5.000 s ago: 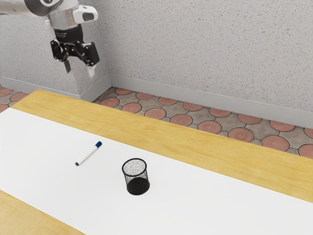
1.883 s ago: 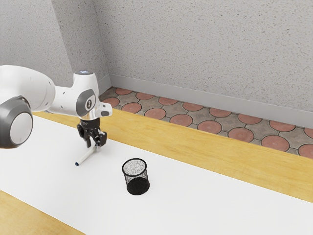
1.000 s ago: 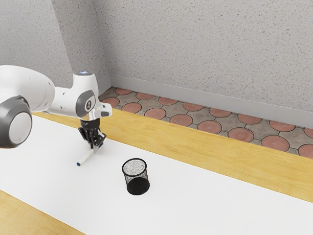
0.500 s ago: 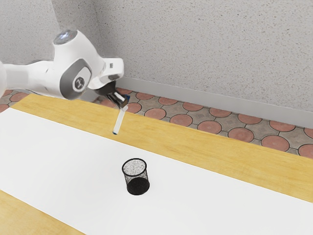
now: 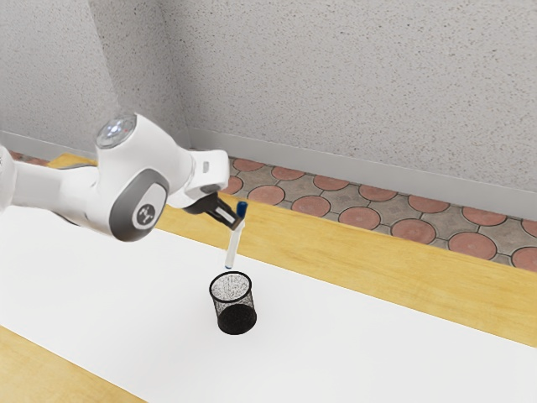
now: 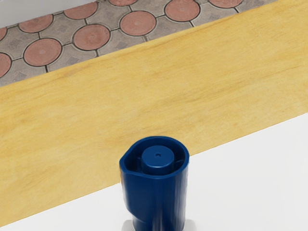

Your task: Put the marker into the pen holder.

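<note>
Marker (image 5: 232, 251), one, white with blue cap (image 6: 155, 199) uppermost, was held slightly tilted in the air, its lower end near the pen holder's rim in the exterior view. Gripper (image 5: 238, 224), one, black, was clamped on the marker. Pen holder (image 5: 236, 319), one, black mesh, stood upright on the table's white strip (image 5: 377, 353).

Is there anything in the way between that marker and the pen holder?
Nothing visible is. The tool holds the marker in the air, blue cap up, and only a gap shows between its lower end and the open top of the pen holder. Whether they line up exactly, I can't tell.
</note>
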`<state>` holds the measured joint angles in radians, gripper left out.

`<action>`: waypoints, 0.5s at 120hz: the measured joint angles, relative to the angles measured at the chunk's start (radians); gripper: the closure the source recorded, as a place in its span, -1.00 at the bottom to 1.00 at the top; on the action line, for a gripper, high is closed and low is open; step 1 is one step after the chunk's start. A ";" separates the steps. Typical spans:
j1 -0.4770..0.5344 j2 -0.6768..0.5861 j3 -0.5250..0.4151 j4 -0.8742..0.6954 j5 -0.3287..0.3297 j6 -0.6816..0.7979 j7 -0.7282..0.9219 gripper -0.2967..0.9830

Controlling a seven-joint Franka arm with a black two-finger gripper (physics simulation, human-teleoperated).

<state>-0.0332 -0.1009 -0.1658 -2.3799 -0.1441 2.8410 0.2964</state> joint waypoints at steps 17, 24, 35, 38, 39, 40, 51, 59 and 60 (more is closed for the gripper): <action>-0.005 -0.033 -0.017 -0.038 -0.010 0.032 0.005 0.61; -0.003 -0.054 -0.021 -0.068 -0.015 0.041 0.007 0.62; -0.003 -0.079 -0.033 -0.107 -0.022 0.050 0.010 0.62; -0.003 -0.080 -0.035 -0.113 -0.024 0.052 0.010 0.62; -0.003 -0.080 -0.036 -0.114 -0.024 0.052 0.011 0.62; -0.003 -0.080 -0.037 -0.115 -0.025 0.053 0.011 0.62; -0.003 -0.056 -0.040 -0.121 -0.029 0.058 0.013 0.62; -0.002 -0.034 -0.040 -0.122 -0.031 0.059 0.015 0.49; -0.002 -0.032 -0.040 -0.122 -0.031 0.059 0.015 0.46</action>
<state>-0.0352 -0.1327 -0.2059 -2.5014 -0.1755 2.9001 0.3117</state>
